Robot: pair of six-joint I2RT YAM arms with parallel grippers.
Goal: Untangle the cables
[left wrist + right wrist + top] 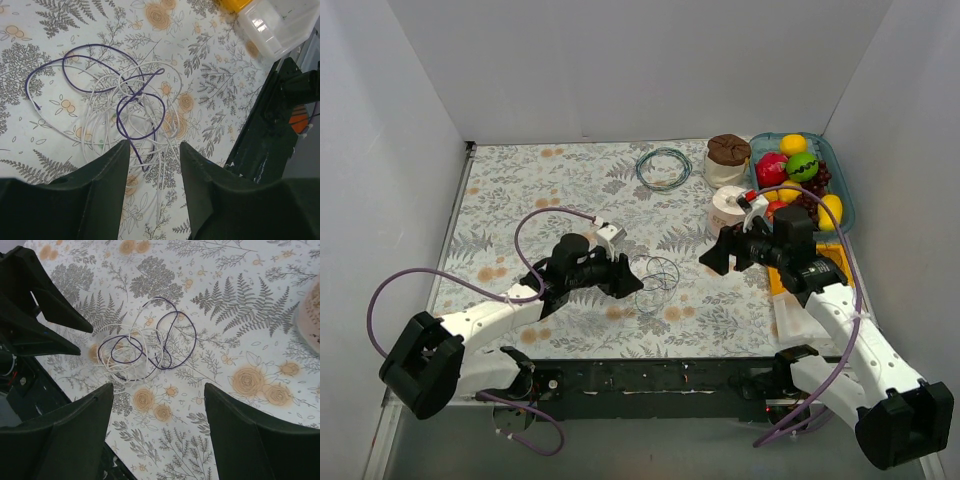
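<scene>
A tangle of thin purple and white cables (658, 272) lies on the floral tablecloth, near the front middle. My left gripper (630, 277) is open and empty, just left of the tangle. In the left wrist view the tangle (131, 95) lies just ahead of the open gripper (154, 145), and some white strands run between the fingertips. My right gripper (717, 252) is open and empty, to the right of the tangle. In the right wrist view the tangle (135, 347) lies ahead and to the left of the open gripper (159, 387).
A separate coil of green and blue cable (663, 168) lies at the back middle. A brown-lidded jar (728, 150), a white paper roll and a blue tray (847, 200) of toy fruit stand at the back right. A clear plastic box (275, 25) sits at the right front.
</scene>
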